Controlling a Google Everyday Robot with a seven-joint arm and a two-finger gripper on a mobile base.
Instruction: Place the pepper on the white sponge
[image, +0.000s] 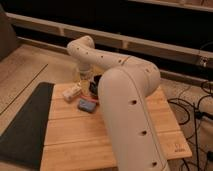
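The white sponge was a small cream-white rectangular block with a faintly yellowish side. It lay flat on the wooden table, in the back left part, with its long side slanted to the table's edge. Nothing rested on top of it. The gripper hung just behind and to the right of it, though whether the two touched could not be told. The pepper could not be made out, as the arm covered that stretch of the table.
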